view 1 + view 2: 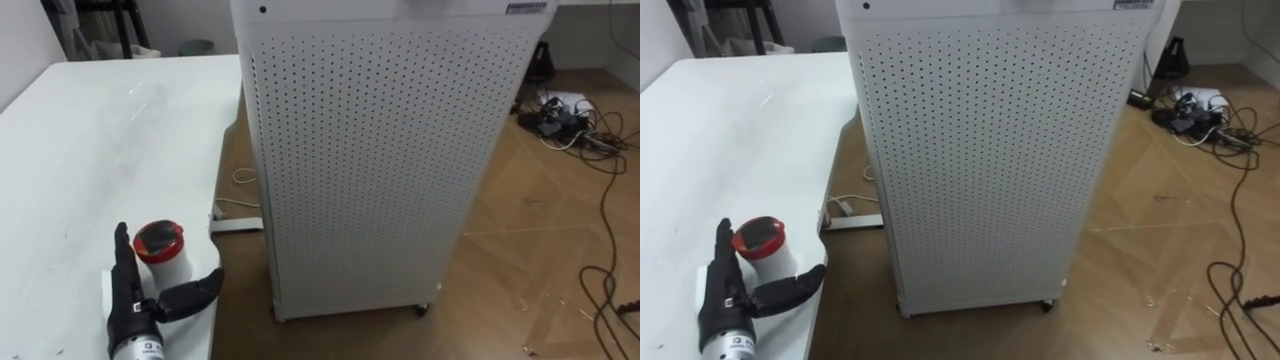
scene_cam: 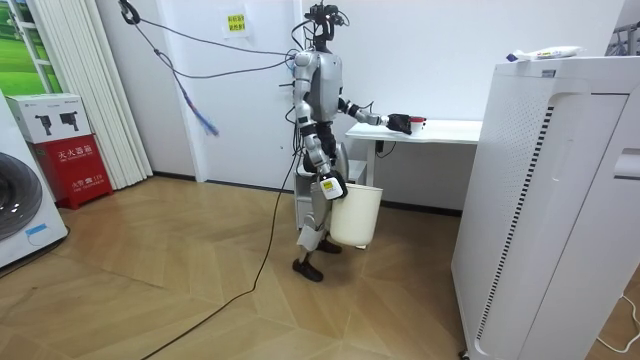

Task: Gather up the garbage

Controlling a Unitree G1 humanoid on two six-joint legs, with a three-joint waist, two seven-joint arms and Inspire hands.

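Garbage, as I read it, is the small white cup with a red lid (image 1: 160, 248), standing upright on the flat white table (image 1: 90, 130) near the edge that faces a tall white perforated metal cabinet (image 1: 380, 150). My black left hand (image 1: 135, 305) lies low over the tabletop, fingers straight and thumb spread wide. The cup sits in the gap between them, just beside the fingers, and I cannot tell whether anything touches it. Nothing is gripped. In the room view the robot stands at the table's end with that arm reaching over it, and a white plastic bucket (image 2: 355, 215) hangs at the right hand (image 2: 327, 186) by its hip; how that hand is set I cannot tell.

I judge the step in hand to be the grasp. I would push the palm forward until the cup is seated deep between thumb and fingers, then curl around the white body below the lid. The cup looks light and could tip or skate off the edge, so I would close slowly and evenly, then lift straight up before swinging toward the bucket, clear of the cabinet.
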